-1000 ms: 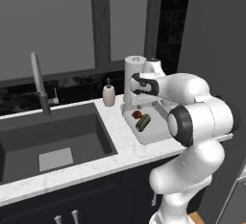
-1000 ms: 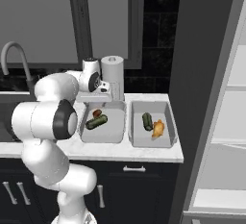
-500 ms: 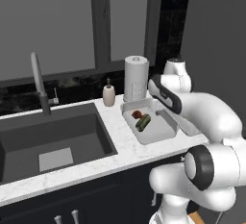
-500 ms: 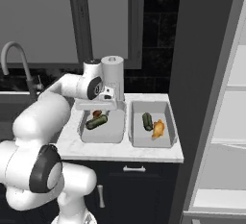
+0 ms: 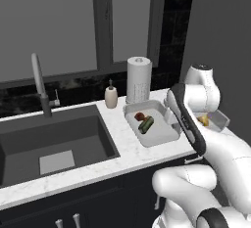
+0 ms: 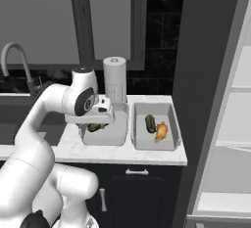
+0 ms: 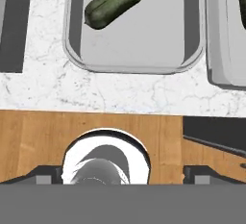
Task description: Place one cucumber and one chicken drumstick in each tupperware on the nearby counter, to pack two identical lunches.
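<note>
Counter (image 6: 122,152): two tubs. Left tub (image 6: 115,133): cucumber (image 7: 114,3), drumstick (image 5: 139,116). Right tub (image 6: 138,141): cucumber (image 6: 150,123), drumstick (image 6: 162,130). Claw (image 6: 104,110): released, empty, in front of left tub.

White veined marble-look counter (image 5: 128,154), smooth grey plastic tupperware (image 7: 192,35), matt dark sink (image 5: 29,139), warm wood floor (image 7: 43,136).

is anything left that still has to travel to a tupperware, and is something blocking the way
Nothing visible does. The left tupperware already holds a cucumber and a drumstick; the right tupperware holds its cucumber and drumstick.
</note>
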